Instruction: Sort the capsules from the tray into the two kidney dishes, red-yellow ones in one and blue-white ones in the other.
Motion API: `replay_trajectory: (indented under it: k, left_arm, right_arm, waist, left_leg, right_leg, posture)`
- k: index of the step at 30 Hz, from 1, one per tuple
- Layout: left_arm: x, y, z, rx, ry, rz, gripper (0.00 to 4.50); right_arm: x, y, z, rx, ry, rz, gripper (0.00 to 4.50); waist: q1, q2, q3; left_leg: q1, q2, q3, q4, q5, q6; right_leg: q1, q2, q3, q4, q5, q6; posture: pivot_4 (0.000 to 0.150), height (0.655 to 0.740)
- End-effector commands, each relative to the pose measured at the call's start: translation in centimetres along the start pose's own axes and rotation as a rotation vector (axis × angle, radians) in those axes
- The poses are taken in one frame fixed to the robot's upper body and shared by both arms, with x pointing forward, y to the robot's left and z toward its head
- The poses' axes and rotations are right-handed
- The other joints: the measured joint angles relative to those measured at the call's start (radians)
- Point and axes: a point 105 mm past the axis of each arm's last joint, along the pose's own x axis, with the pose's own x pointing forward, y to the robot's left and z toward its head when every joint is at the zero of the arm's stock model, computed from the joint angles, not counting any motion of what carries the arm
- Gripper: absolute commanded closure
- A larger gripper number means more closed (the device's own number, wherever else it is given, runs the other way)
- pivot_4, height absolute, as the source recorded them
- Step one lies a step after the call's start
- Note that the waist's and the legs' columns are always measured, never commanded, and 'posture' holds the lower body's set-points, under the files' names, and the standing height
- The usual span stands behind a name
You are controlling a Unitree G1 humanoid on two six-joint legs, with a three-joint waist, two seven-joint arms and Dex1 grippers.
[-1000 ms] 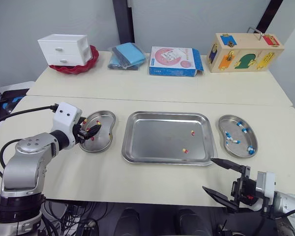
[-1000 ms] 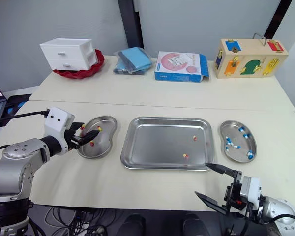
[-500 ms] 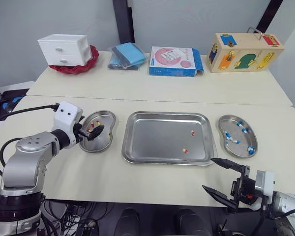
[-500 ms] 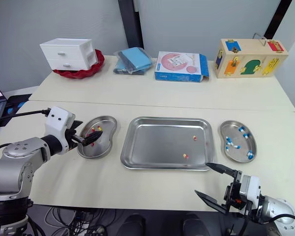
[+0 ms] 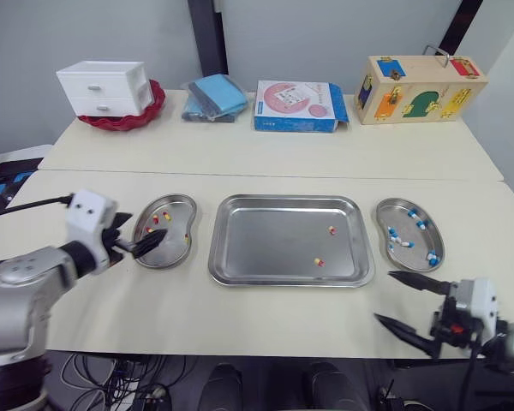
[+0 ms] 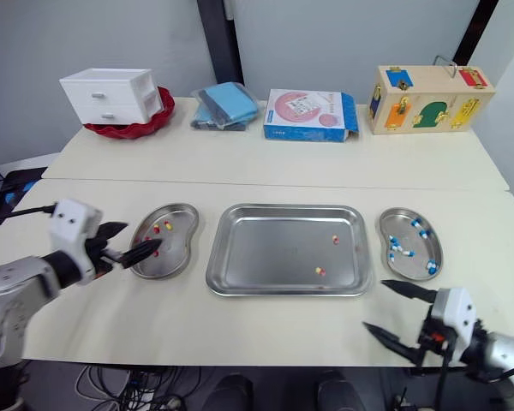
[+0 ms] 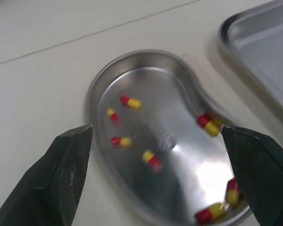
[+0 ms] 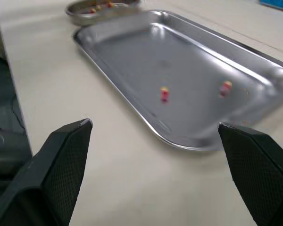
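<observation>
**A:** so where are the capsules at?

**B:** two red-yellow capsules (image 5: pixel 331 229) are lying in the tray (image 5: pixel 265 248), over on its right half. More red-yellow ones are in the left kidney dish (image 5: pixel 173 231), and the blue-white capsules (image 5: pixel 403 243) are in the right kidney dish (image 5: pixel 398 208).

**A:** and the jaws?

**B:** left gripper (image 5: pixel 146 227) hovers at the left dish, jaws wide open, empty. Right gripper (image 5: pixel 384 295) is over the table (image 5: pixel 240 317) near the tray's front right corner, jaws spread too, holding nothing.
</observation>
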Motion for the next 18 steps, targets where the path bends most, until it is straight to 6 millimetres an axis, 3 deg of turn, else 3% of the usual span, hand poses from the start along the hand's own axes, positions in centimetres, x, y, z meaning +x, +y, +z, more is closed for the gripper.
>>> replay_trajectory:
  k: [1,5,8,11,18]
  left_arm:
    - [-2.7,2.7,-0.5,0.064,0.027,0.048,0.04]
    - [-5.6,6.5,-3.0,0.106,0.163,0.099,0.04]
    - [-6.3,7.8,-3.6,0.117,0.187,0.107,0.04]
    - [-6.2,8.1,-3.9,0.121,0.183,0.102,0.04]
    - [-5.9,7.5,-4.6,0.113,0.177,0.080,0.04]
  right_arm:
    - [-2.5,-2.3,0.9,0.021,0.094,-0.074,0.00]
    - [-6.4,-5.5,0.4,0.097,0.294,-0.170,0.00]
    - [-8.1,-6.8,-0.6,0.140,0.378,-0.211,0.00]
    - [-9.2,-7.7,-1.7,0.161,0.454,-0.232,0.00]
    - [-9.2,-9.2,-1.4,0.129,0.438,-0.260,0.00]
  waist:
    - [0.002,0.000,0.000]
    - [0.004,-0.003,0.001]
    - [0.005,-0.004,0.002]
    - [0.004,-0.004,0.002]
    - [-0.006,-0.004,0.002]
  left_leg:
    - [0.000,0.000,0.001,0.000,0.000,0.000]
    - [0.000,0.000,0.002,-0.001,0.000,0.000]
    - [-0.002,0.000,0.002,-0.002,0.000,0.000]
    - [-0.005,0.000,0.003,-0.002,0.000,0.000]
    - [-0.007,0.000,0.004,-0.009,0.000,0.000]
  right_leg:
    - [0.000,0.000,0.000,0.000,0.000,0.000]
    - [-0.001,-0.001,0.001,-0.003,0.000,0.000]
    - [-0.003,-0.001,0.001,-0.006,0.000,0.000]
    - [-0.004,-0.001,0.001,-0.009,0.000,0.001]
    - [-0.010,-0.001,0.001,-0.008,0.001,0.001]
  posture:
    - [0.150,0.7400]
    - [0.150,0.7400]
    - [0.150,0.7400]
    - [0.150,0.7400]
    - [0.150,0.7400]
